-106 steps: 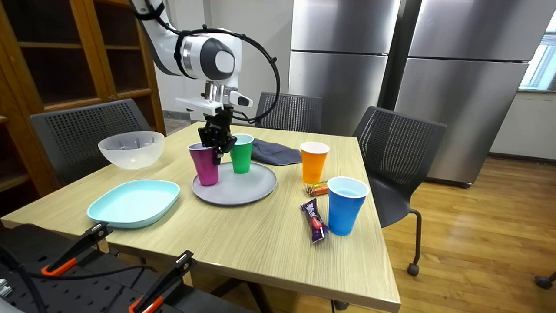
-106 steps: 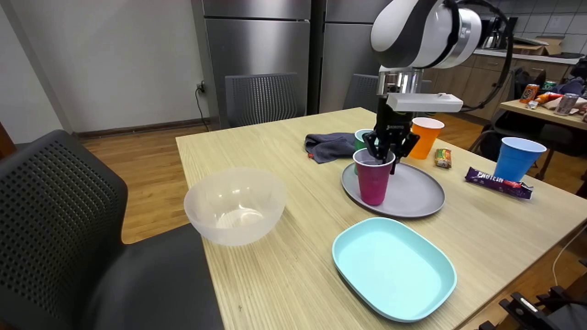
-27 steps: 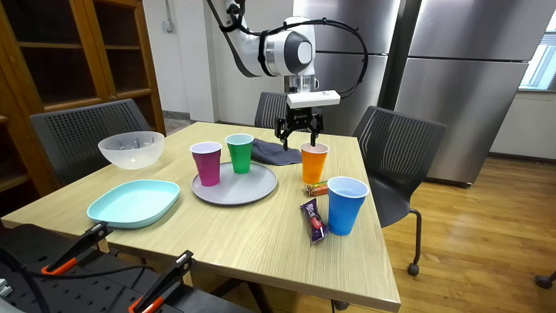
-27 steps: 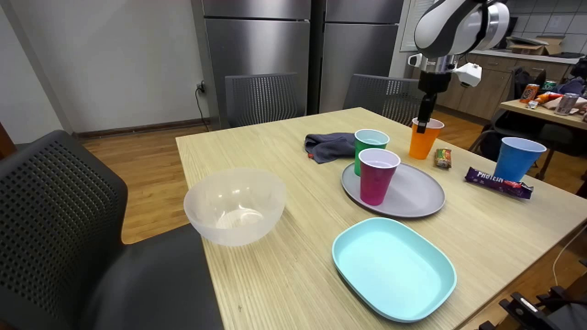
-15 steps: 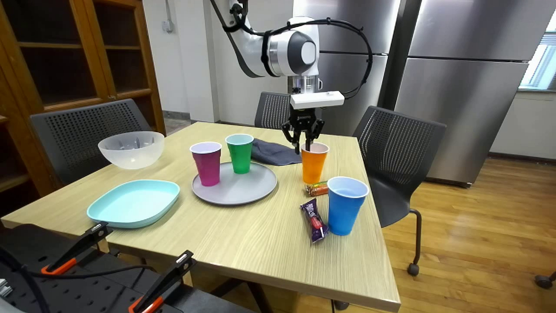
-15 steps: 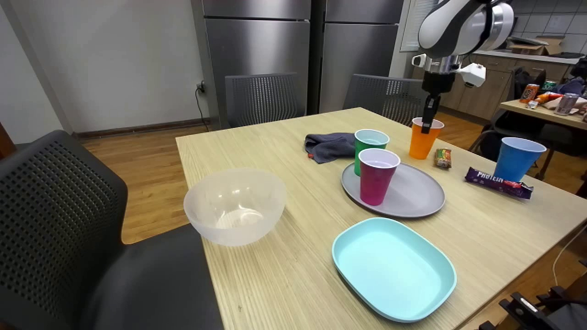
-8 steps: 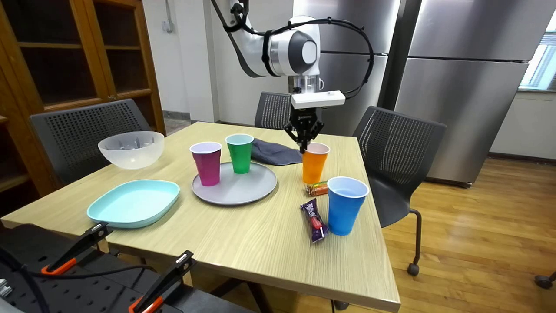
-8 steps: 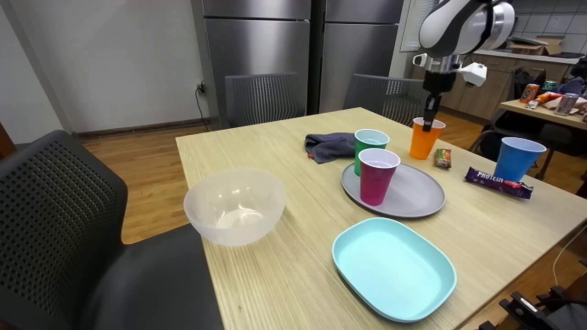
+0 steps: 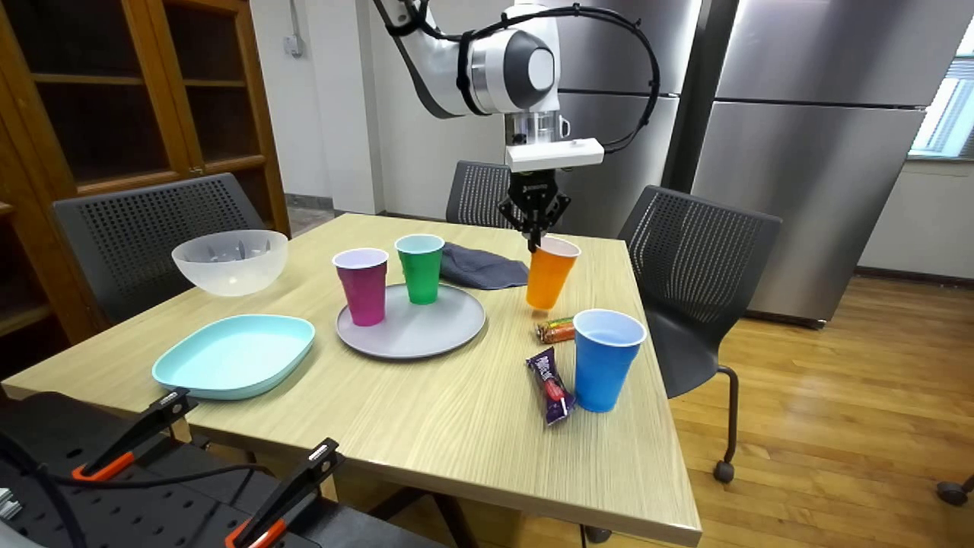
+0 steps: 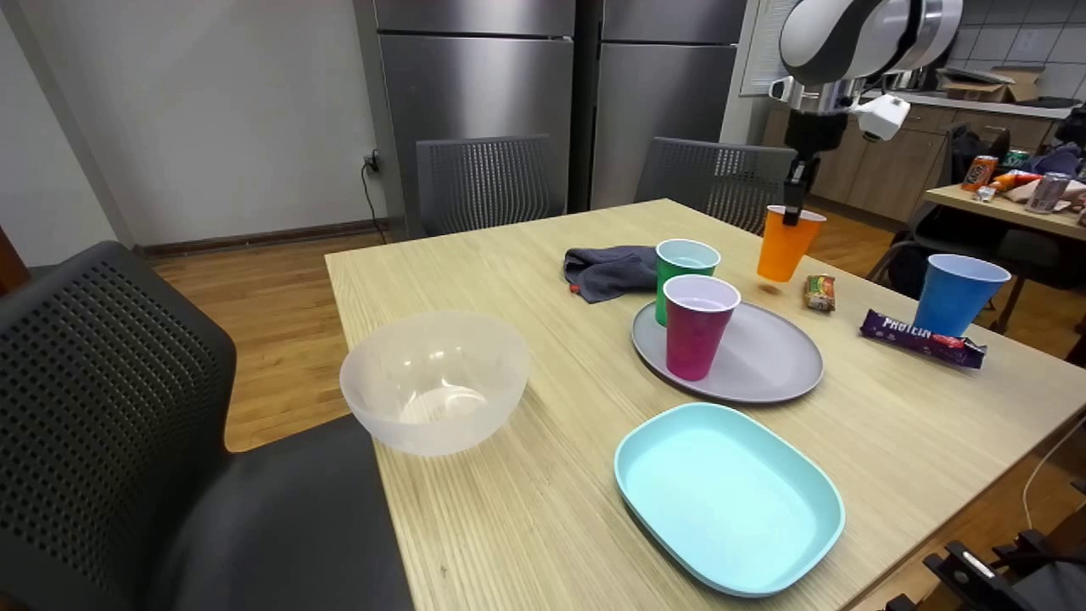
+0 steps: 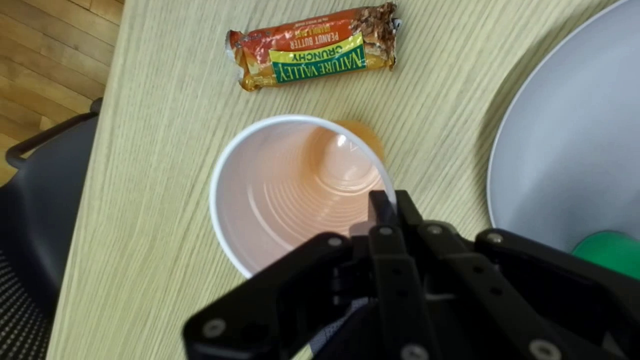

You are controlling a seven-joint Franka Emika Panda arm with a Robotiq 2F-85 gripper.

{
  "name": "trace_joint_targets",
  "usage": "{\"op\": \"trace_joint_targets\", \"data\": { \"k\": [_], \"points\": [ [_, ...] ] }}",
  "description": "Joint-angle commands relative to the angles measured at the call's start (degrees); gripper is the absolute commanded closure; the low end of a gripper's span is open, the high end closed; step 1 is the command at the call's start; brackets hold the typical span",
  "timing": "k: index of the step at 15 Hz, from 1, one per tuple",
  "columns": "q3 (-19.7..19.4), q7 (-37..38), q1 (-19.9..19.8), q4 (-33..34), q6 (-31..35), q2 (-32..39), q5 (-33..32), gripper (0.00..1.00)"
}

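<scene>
My gripper (image 9: 534, 245) is shut on the rim of an orange cup (image 9: 549, 278), white inside. One finger is inside the cup and one outside, as the wrist view shows at the gripper (image 11: 395, 202). The cup (image 11: 295, 185) is slightly tilted and a little above the table, with a small shadow under it in both exterior views. A Nature Valley granola bar (image 11: 315, 47) lies on the table near the cup. A grey plate (image 9: 449, 327) holds a purple cup (image 9: 363, 289) and a green cup (image 9: 421, 270), both upright. The green cup's side (image 11: 610, 252) shows at the wrist view's edge.
A blue cup (image 9: 606, 365) and a purple protein bar (image 9: 552, 387) stand and lie near the table's edge. A dark cloth (image 9: 483, 268) lies behind the plate. A turquoise tray (image 10: 730, 501) and a frosted bowl (image 10: 437, 382) are also on the table. Chairs (image 9: 692, 259) surround it.
The gripper was at the purple cup, then moved open to the orange cup. It has shut on the orange cup's rim and risen, lifting and tilting the cup.
</scene>
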Motion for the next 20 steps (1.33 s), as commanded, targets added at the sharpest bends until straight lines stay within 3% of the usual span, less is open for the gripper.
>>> {"op": "trace_joint_targets", "data": {
  "k": [1,10,20],
  "points": [
    [-1.3,4.8,2.3,-5.3,1.2,-5.9,-2.9,0.99],
    [-2.1,17.9,7.5,-16.9,1.5,-15.7,-10.9,0.99],
    [-1.8,30.6,11.0,-28.6,5.0,-22.1,-14.6,0.99]
  ]
}}
